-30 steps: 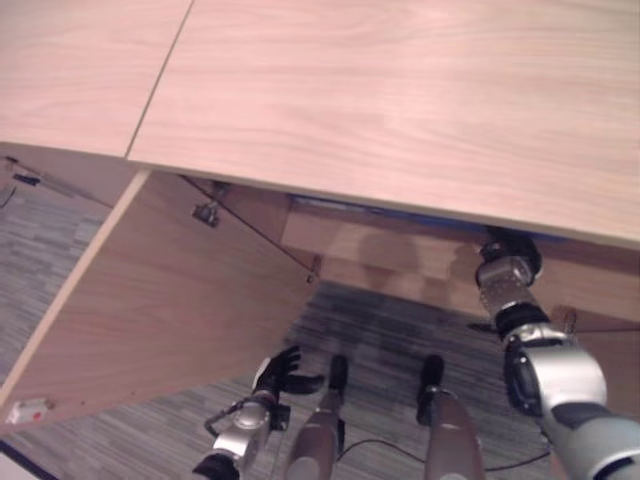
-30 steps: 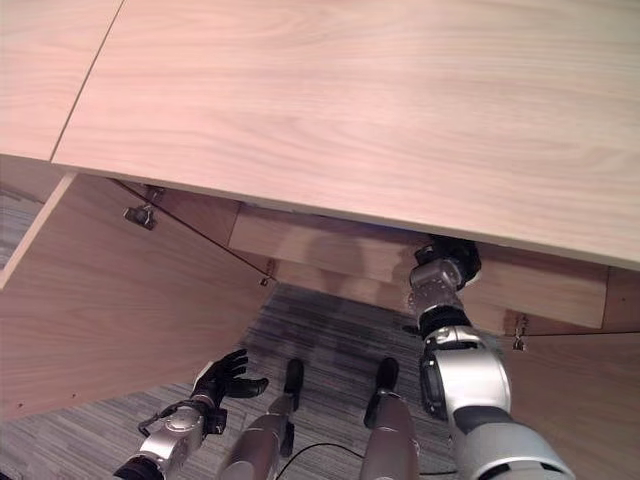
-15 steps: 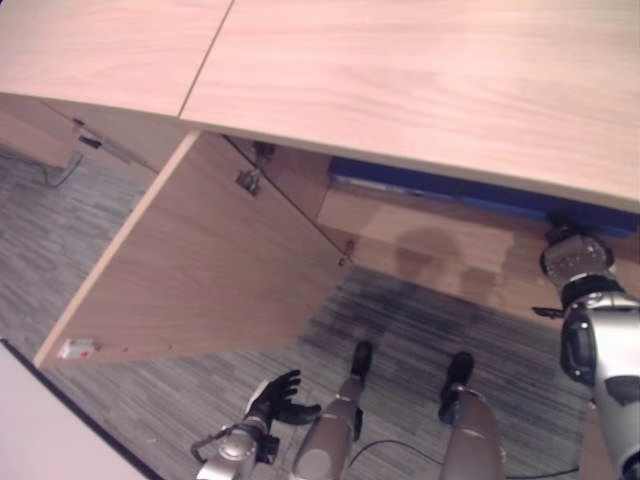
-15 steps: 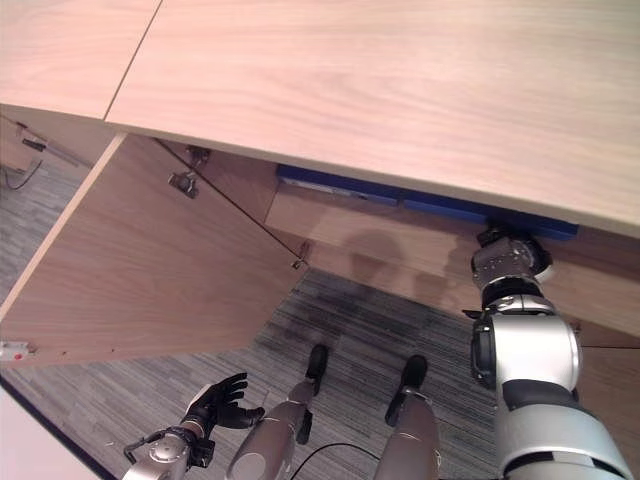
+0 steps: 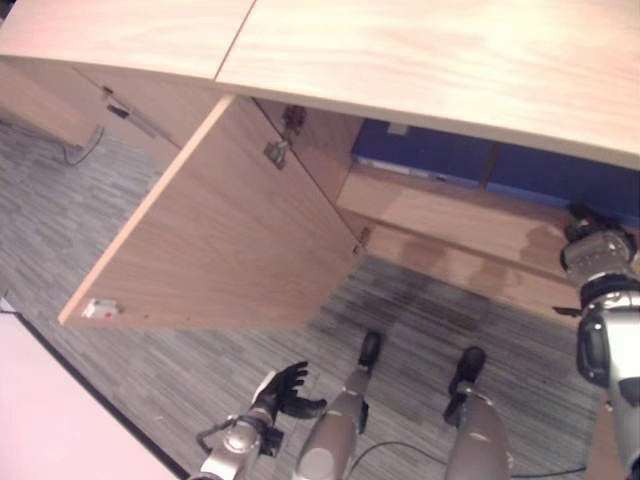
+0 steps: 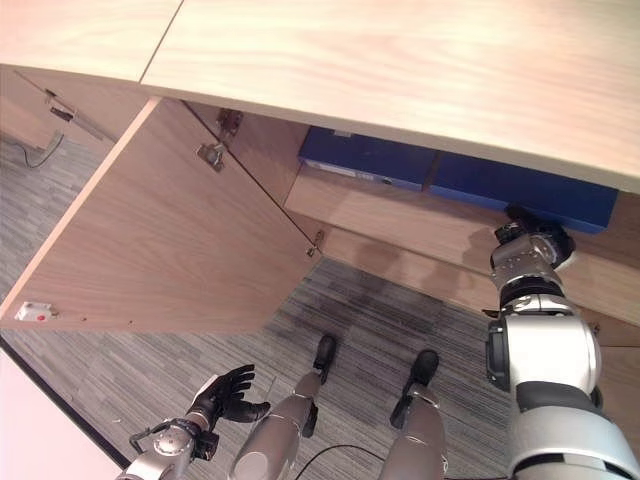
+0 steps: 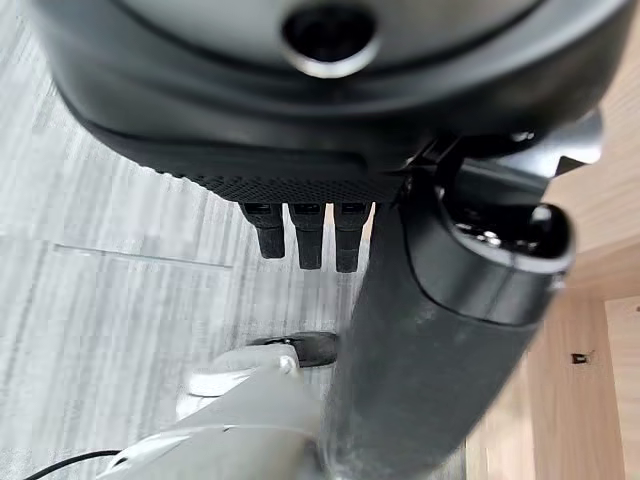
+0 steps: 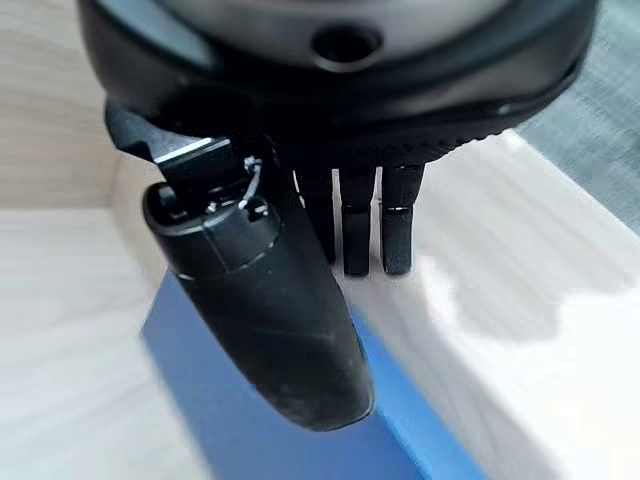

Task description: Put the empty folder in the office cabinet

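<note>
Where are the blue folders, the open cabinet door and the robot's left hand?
blue folders (image 6: 365,158): right eye view, face of the left one.
open cabinet door (image 6: 170,240): right eye view, middle of its panel.
left hand (image 5: 283,388): left eye view, palm.

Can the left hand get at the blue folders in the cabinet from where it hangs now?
Probably not. The left hand hangs open low by the floor, far from the blue folders on the cabinet shelf. The open door stands between. The right hand is already there.

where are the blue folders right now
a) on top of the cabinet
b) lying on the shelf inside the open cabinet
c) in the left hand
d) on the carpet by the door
b: both blue folders lie on the shelf inside the cabinet, behind its open door.
</note>
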